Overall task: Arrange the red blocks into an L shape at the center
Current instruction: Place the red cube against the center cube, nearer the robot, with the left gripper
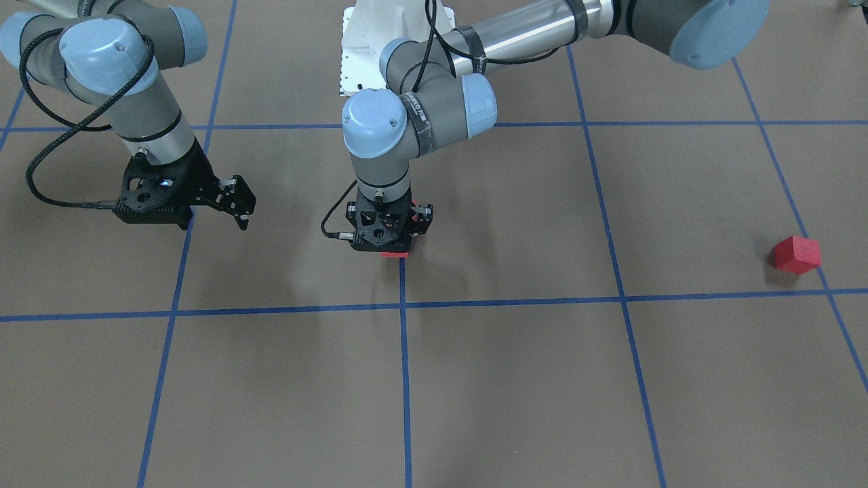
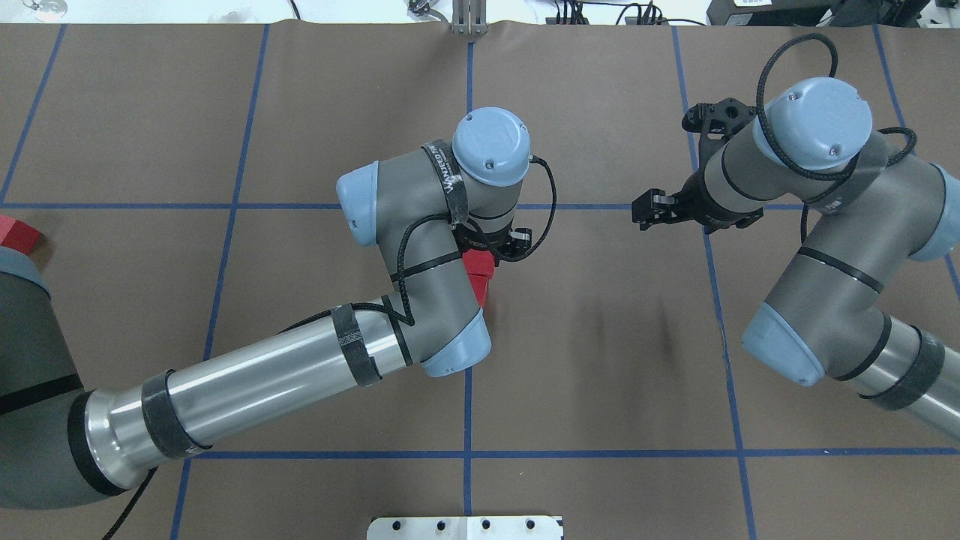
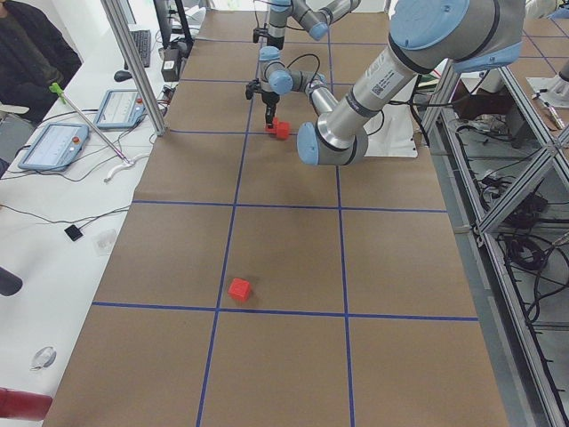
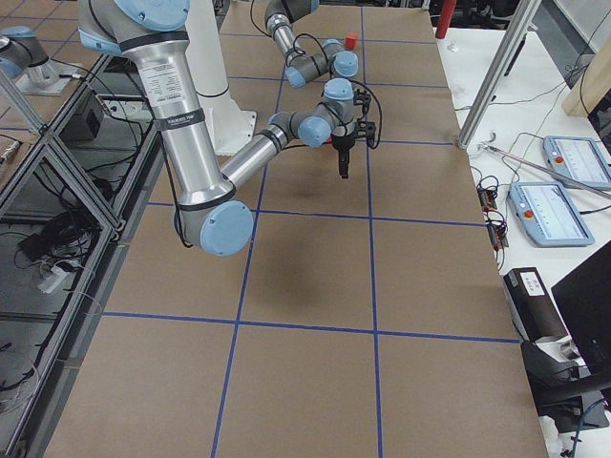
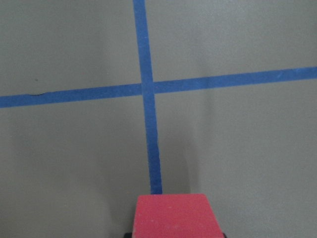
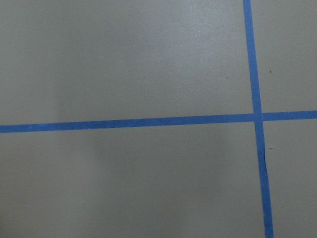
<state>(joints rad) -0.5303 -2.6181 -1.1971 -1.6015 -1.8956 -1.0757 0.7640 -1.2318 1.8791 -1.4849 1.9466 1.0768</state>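
Note:
My left gripper (image 1: 388,238) stands low over the center (image 1: 447,271) on the middle blue tape line. It is shut on a red block (image 5: 173,216) whose edge peeks out under it (image 1: 395,254). In the overhead view that block (image 2: 478,262) touches more red (image 2: 480,291) on the robot's side, which looks like a second block half hidden by the forearm. A third red block (image 1: 797,255) lies alone far out on my left side (image 2: 15,232). My right gripper (image 1: 239,203) hovers open and holds nothing, one grid square to the side of the center (image 2: 649,210).
The white metal base (image 2: 465,527) sits at the robot's edge of the table. A desk with tablets (image 3: 53,142) and an aluminium post (image 3: 133,62) lie beyond the far edge. My left forearm (image 2: 262,382) slants across the near middle.

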